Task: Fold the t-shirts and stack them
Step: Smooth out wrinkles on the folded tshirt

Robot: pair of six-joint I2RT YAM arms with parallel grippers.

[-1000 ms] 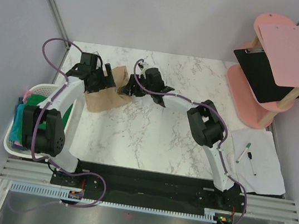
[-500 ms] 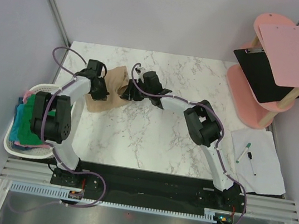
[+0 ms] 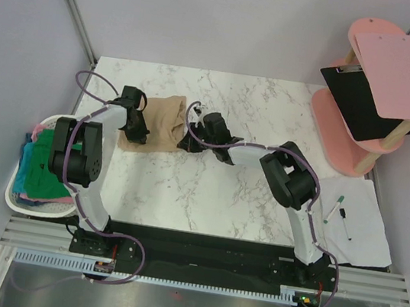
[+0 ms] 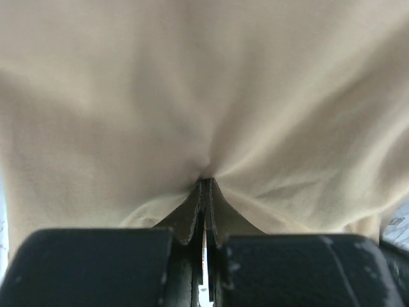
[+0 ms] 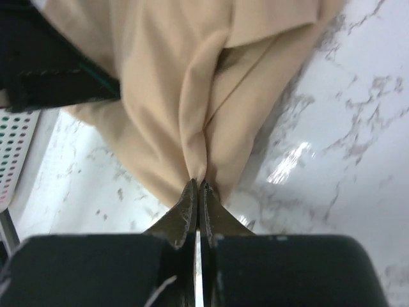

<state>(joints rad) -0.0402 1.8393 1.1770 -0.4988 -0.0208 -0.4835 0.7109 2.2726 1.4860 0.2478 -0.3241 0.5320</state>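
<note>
Both my left pincer (image 4: 204, 183) and right pincer (image 5: 197, 185) clamp shut on thin folds of the tan t-shirt (image 3: 163, 120), which could slip free if tugged.

Count: one tan t-shirt (image 3: 165, 120), upper centre; three coloured t-shirts (image 3: 47, 165) in one basket (image 3: 35, 208), left; one clipboard (image 3: 359, 103), two pens (image 3: 334, 209), right.

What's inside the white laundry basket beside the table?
Bunched cloth fills the basket: a green t-shirt on top, teal-blue cloth nearer, a bit of pink cloth at the far rim. The left arm covers part, and whatever lies under the pile is hidden.
</note>
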